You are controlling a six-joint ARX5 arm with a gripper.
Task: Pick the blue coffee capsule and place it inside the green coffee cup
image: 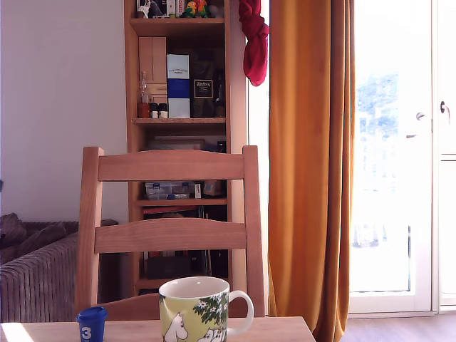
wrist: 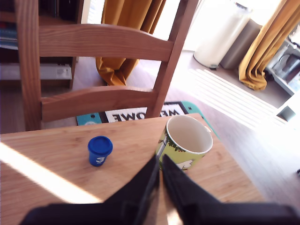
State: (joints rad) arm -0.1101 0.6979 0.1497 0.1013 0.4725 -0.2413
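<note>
The blue coffee capsule (image: 91, 323) (wrist: 100, 150) stands on the wooden table, rim up, a white "3" on its side. The green coffee cup (image: 197, 308) (wrist: 184, 142) stands upright to the capsule's right in the exterior view, white inside and empty, its handle pointing to that view's right. My gripper (wrist: 160, 165) shows only in the wrist view, black fingers pressed together with nothing between them, tips just in front of the cup's near wall. The capsule sits apart from it, off to one side.
A wooden chair (image: 169, 234) stands tight against the table's far edge (image: 214, 324). Behind it are a bookshelf (image: 178, 107), an orange curtain (image: 310, 164) and a sofa (image: 35, 271). The wrist view shows a doormat (wrist: 136, 113) and a white bin (wrist: 218, 35) on the floor.
</note>
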